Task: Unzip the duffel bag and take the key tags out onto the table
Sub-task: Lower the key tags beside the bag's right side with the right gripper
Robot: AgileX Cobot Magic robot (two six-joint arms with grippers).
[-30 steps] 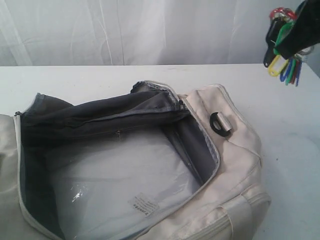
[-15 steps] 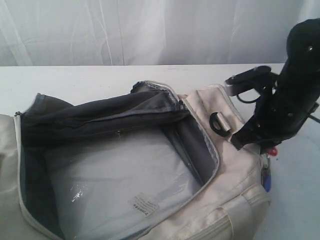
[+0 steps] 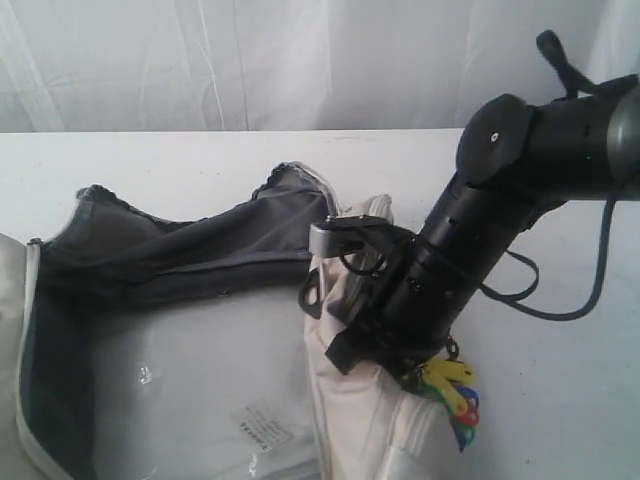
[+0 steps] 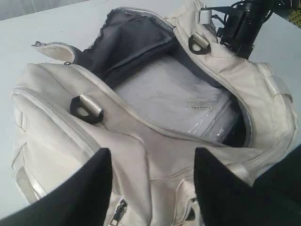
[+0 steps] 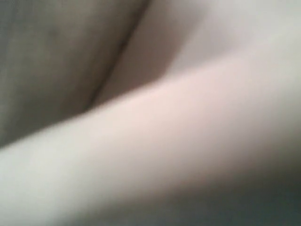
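Observation:
The cream duffel bag lies unzipped on the white table, its dark grey lining showing. My right arm leans down across the bag's right end and squashes it. Its gripper is mostly hidden under the wrist, and the key tags, yellow, green, blue and red, hang from it beside the bag. The right wrist view is only a blur of cream fabric. My left gripper stands open above the bag, with nothing between its fingers.
A flat clear-wrapped white packet fills the bag's bottom. Black D-rings sit on the bag's ends. A white curtain closes off the back. The right arm's cable loops over the table.
The right arm has swung down from high at the right and leftward with the key tags, and now presses on the bag's right end, which has folded inward.

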